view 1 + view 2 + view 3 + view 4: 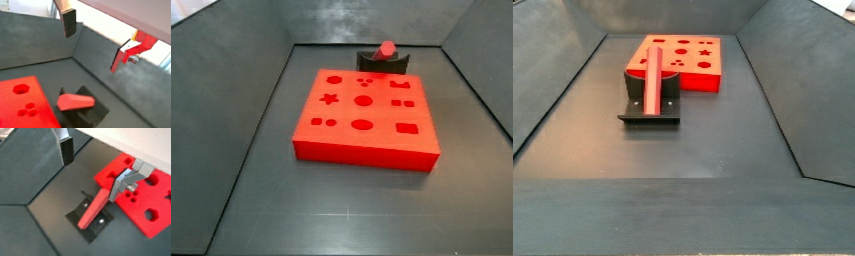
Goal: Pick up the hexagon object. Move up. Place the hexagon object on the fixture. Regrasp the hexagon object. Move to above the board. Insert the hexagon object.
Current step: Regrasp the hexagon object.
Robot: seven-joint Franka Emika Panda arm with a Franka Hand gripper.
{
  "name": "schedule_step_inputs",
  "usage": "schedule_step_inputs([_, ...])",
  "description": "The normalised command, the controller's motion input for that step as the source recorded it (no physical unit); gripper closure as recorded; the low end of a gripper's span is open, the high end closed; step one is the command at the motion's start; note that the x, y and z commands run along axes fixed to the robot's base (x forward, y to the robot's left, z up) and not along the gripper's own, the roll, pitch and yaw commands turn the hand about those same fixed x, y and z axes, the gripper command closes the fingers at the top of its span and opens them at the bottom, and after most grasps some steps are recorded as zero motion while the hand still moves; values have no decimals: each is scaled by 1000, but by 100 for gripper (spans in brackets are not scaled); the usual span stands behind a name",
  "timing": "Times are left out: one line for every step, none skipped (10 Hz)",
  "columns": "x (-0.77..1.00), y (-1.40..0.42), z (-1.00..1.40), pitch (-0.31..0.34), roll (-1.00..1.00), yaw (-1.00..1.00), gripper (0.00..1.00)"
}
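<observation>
The hexagon object, a slim red-pink bar, lies in the notch of the dark fixture, next to the red-orange board. In a side view the bar's end sticks up from the fixture behind the board. My gripper is open and empty, well above the bar, the fixture and the board. In a wrist view the gripper hangs over the bar, the fixture and the board. The gripper is out of both side views.
Everything stands on the dark grey floor of a bin with sloping grey walls on all sides. The board has several cut-out holes, among them a hexagon hole.
</observation>
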Motion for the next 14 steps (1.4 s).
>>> schedule_step_inputs([76,-35,1,87,1000,61,0])
schedule_step_inputs([90,-39,-5,117,1000,79,0])
schedule_step_inputs([93,-42,-6,146,1000,99,0])
schedule_step_inputs([96,-46,-5,177,1000,133,0])
schedule_step_inputs([100,-49,-5,173,821,152,0])
schedule_step_inputs([101,-50,-8,159,631,169,0])
schedule_step_inputs([98,-50,-7,129,379,190,0])
schedule_step_inputs([92,-36,1,105,245,199,0])
schedule_step_inputs([82,-35,5,69,183,204,0])
schedule_step_inputs([29,48,-1000,33,121,194,0])
schedule_step_inputs([29,47,-1000,15,111,189,0])
schedule_step_inputs([47,44,-1000,-52,92,156,0])
schedule_step_inputs([53,42,-1000,-78,85,139,0])
schedule_step_inputs([57,40,-1000,-104,79,111,0])
